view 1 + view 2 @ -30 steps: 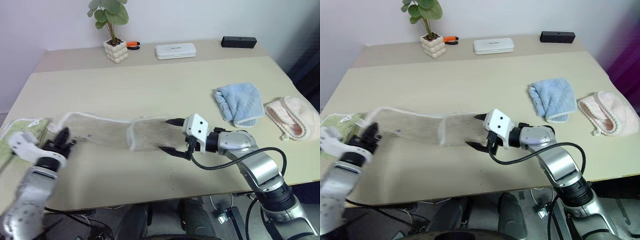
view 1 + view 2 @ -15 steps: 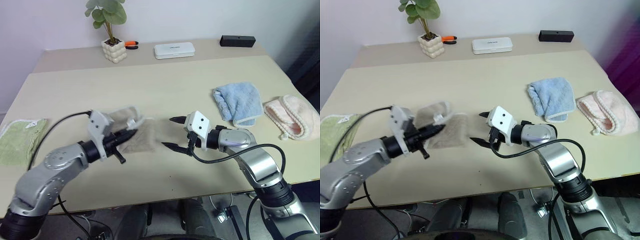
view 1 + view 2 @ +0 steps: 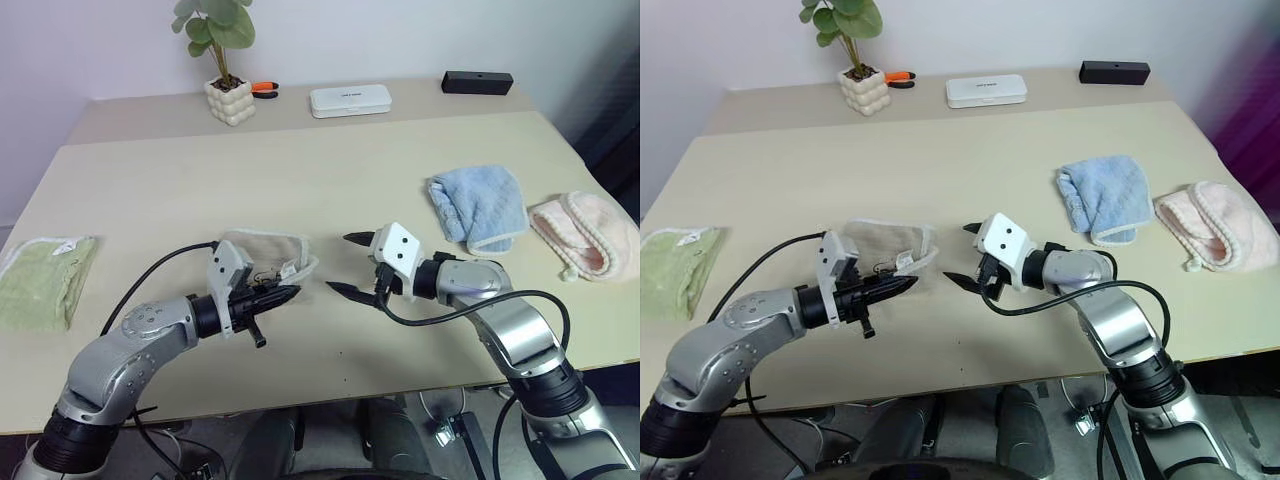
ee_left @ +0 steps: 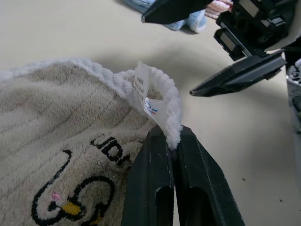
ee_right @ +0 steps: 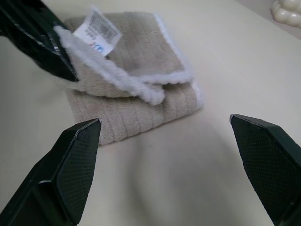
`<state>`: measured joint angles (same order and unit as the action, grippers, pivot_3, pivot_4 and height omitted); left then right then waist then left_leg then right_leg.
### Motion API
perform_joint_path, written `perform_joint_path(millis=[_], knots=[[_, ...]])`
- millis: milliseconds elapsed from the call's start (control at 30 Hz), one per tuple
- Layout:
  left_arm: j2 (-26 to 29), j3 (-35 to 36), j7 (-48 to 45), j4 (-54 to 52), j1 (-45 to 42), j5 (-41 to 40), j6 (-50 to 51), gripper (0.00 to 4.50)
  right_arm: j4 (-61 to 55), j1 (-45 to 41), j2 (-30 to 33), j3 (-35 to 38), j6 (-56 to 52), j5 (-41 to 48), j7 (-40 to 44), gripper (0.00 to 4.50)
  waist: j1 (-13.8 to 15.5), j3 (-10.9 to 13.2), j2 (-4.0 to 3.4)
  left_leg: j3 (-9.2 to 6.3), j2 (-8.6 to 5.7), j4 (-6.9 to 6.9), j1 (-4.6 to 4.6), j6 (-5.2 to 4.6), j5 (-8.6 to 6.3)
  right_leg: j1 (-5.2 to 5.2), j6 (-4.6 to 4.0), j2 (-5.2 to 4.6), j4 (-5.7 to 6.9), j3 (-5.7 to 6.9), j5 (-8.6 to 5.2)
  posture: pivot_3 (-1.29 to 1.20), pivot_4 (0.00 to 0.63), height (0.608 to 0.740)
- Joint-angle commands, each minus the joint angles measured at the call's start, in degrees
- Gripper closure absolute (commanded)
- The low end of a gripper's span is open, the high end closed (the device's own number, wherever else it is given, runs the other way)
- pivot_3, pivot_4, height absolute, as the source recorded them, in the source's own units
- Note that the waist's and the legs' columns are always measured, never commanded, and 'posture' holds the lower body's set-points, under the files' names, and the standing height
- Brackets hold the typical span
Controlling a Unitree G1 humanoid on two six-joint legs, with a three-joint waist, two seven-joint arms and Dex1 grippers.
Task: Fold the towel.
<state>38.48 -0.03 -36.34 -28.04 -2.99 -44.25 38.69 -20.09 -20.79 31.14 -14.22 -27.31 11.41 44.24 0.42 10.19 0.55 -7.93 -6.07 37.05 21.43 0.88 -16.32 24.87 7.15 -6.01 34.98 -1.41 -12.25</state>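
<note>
The towel (image 3: 262, 252) is beige-grey terry with whitish edging and lies folded into a small stack on the table's near middle. Its top layer shows a white tag (image 4: 142, 80) and dark embroidery. My left gripper (image 3: 290, 293) reaches in from the left. Its fingers (image 4: 157, 155) are pinched on the white corner edging of the top layer, held slightly off the stack. My right gripper (image 3: 340, 263) hovers just right of the towel, jaws wide open and empty, pointing at the folded stack (image 5: 136, 94).
A light blue towel (image 3: 480, 205) and a pink cloth (image 3: 575, 232) lie at the right. A pale green towel (image 3: 40, 280) lies at the left edge. Along the back stand a potted plant (image 3: 230, 100), a white case (image 3: 350, 100) and a black box (image 3: 477, 82).
My left arm swung right, carrying the towel's left end over the rest, so the long strip became a compact stack. The right gripper stayed open and nearly still.
</note>
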Motion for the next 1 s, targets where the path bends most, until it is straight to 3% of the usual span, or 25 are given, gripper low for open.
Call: perform_joint_path(millis=[33,133,200,300,367,500,667,867,1000], knots=[[2.8,10.1,-1.0,-2.8,3.7,-6.5,3.0,2.64,-1.4,-1.3,-0.2,0.9,0.0,0.2,-0.1,0.0,-0.1,0.0,-0.01,0.0,0.02,-0.01,0.01,0.0,0.0,0.03,0.0,0.01,0.01,0.0,0.0,0.0,0.15,0.74],[5.3,18.3,-2.6,-3.0,8.1,-10.5,4.7,2.56,-0.7,-2.1,-0.3,2.5,-0.7,1.7,0.3,0.85,-0.1,0.0,0.0,-0.01,0.02,-0.01,0.01,0.0,0.0,0.04,-0.01,0.02,0.03,0.0,-0.01,0.0,0.15,0.74],[6.2,24.8,-3.1,-1.7,10.5,-12.0,4.5,2.56,-0.1,-3.3,-0.7,3.8,-1.5,3.0,0.5,1.83,0.0,0.0,-0.02,0.0,0.01,0.0,0.01,0.0,0.0,0.02,-0.01,0.0,0.02,0.0,-0.01,0.0,0.15,0.74],[5.4,28.2,-0.2,-0.6,9.2,-11.9,3.5,3.45,0.0,-5.4,-1.8,4.3,-2.9,4.7,0.5,3.35,0.3,0.0,-0.02,-0.01,0.01,0.01,0.02,0.0,0.0,0.01,-0.01,0.01,0.02,0.01,-0.01,0.0,0.15,0.74],[4.9,27.0,2.8,0.5,6.8,-7.9,1.9,4.39,0.2,-7.2,-3.7,4.0,-4.4,6.0,0.1,4.38,0.4,0.0,-0.02,-0.04,0.01,0.04,0.0,0.0,0.0,-0.04,-0.01,0.01,0.01,0.03,-0.01,0.0,0.15,0.74],[3.6,16.3,5.4,2.8,3.0,5.3,-3.6,4.46,4.6,-11.3,-9.1,-0.5,-5.7,3.8,-2.0,4.45,0.2,0.0,-0.03,-0.03,0.0,0.04,-0.03,0.02,0.0,-0.06,-0.02,0.01,0.01,0.01,0.02,0.0,0.15,0.74],[-0.2,7.3,4.5,7.5,0.6,11.8,-5.6,4.46,14.4,-13.7,-14.6,-7.7,-4.0,-0.8,-2.8,4.45,-0.2,0.0,-0.03,0.0,0.0,-0.01,0.0,0.04,0.01,0.08,-0.08,0.02,0.08,0.01,0.08,0.0,0.15,0.74],[-2.4,2.4,2.7,13.3,1.5,18.5,-10.3,4.46,25.3,-11.0,-16.2,-14.4,0.9,-8.3,-4.3,4.45,-0.7,0.0,-0.04,0.01,0.01,-0.05,0.08,0.4,0.19,0.2,-0.09,0.04,0.12,-0.01,0.08,0.0,0.15,0.74],[-3.5,2.3,1.8,14.5,3.4,20.9,-13.8,4.46,24.7,-10.1,-16.2,-12.6,2.8,-9.1,-4.9,4.45,-1.2,-0.1,-0.08,0.0,0.01,-0.05,-0.07,0.28,0.12,0.08,-0.09,0.04,0.15,-0.01,0.08,0.0,0.15,0.74]])
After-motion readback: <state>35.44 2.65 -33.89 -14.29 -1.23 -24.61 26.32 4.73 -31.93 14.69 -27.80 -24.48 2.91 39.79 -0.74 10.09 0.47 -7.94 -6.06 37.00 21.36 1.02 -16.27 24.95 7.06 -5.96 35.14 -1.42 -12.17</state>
